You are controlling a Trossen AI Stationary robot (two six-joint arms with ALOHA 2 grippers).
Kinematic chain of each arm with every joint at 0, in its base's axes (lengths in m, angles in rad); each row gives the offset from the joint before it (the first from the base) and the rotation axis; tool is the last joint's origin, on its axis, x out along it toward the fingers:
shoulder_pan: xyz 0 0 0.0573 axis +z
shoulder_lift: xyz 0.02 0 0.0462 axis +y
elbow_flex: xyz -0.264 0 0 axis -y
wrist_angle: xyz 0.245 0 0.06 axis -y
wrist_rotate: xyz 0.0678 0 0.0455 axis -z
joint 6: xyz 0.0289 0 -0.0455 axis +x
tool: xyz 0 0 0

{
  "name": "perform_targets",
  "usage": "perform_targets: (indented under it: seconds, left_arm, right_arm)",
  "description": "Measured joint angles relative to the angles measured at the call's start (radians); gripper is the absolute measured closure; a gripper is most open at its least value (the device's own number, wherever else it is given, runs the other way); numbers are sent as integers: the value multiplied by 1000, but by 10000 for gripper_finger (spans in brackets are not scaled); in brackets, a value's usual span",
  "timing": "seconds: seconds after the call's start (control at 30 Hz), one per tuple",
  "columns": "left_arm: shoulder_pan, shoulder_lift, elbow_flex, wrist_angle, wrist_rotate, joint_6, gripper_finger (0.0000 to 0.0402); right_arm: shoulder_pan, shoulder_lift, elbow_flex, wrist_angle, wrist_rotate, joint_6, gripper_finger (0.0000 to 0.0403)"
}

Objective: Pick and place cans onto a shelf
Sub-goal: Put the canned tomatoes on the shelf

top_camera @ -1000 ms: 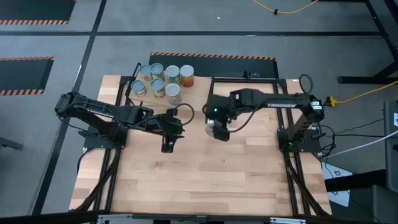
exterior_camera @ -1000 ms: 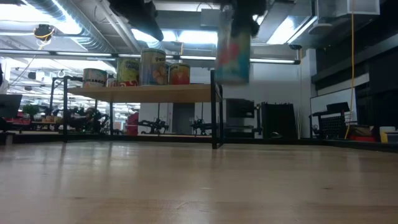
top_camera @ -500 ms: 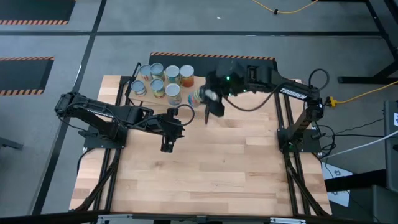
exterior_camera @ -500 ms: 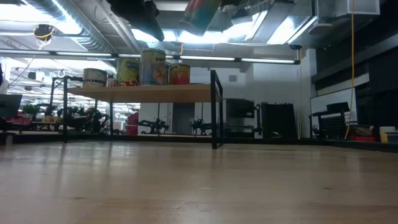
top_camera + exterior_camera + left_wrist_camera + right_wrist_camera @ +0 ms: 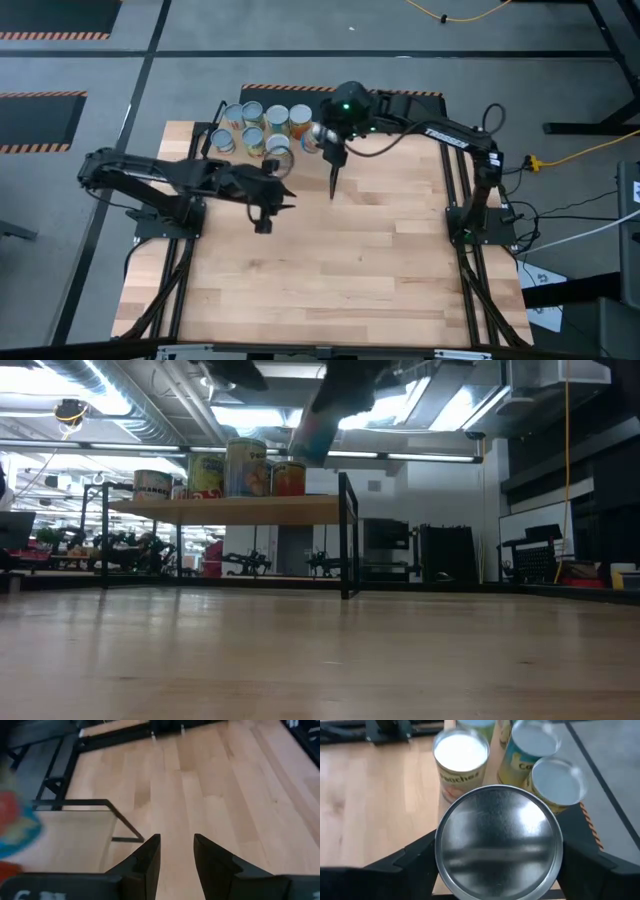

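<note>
Right fingers [image 5: 410, 857]: clamped on either side of a small cylindrical tin with a silvery top [image 5: 499, 842], carried tilted in the air just beside the other colourful-labelled tins [image 5: 262, 127] grouped on the light plywood shelf in its black metal frame [image 5: 240, 510].

Left fingers [image 5: 150, 857]: apart, holding nothing, above the pale wooden counter [image 5: 330, 270] near the shelf's corner.

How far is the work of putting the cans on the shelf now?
Done: about seven cans already stand on the shelf. In hand: the right gripper holds one more can, tilted, above the shelf's edge. The left gripper waits open over the table. Left: set it down; no other loose cans show.
</note>
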Motion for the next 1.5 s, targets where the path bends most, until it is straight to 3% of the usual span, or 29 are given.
perform_targets:
  seconds: [0.33,0.5,1.03,1.5]
  left_arm:
    - [13,-218,0,-98,14,12,291]
    - [5,-324,-39,-71,59,9,291]
    - [6,-813,-612,333,46,-40,291]
    - [6,-1090,-815,353,20,-92,291]
  right_arm:
    - [-17,81,-1,1,-7,-39,80]
    - [-17,105,-1,0,-8,-50,80]
    - [-18,108,-1,-9,-29,-47,80]
    - [-21,108,-1,-43,-89,-21,80]
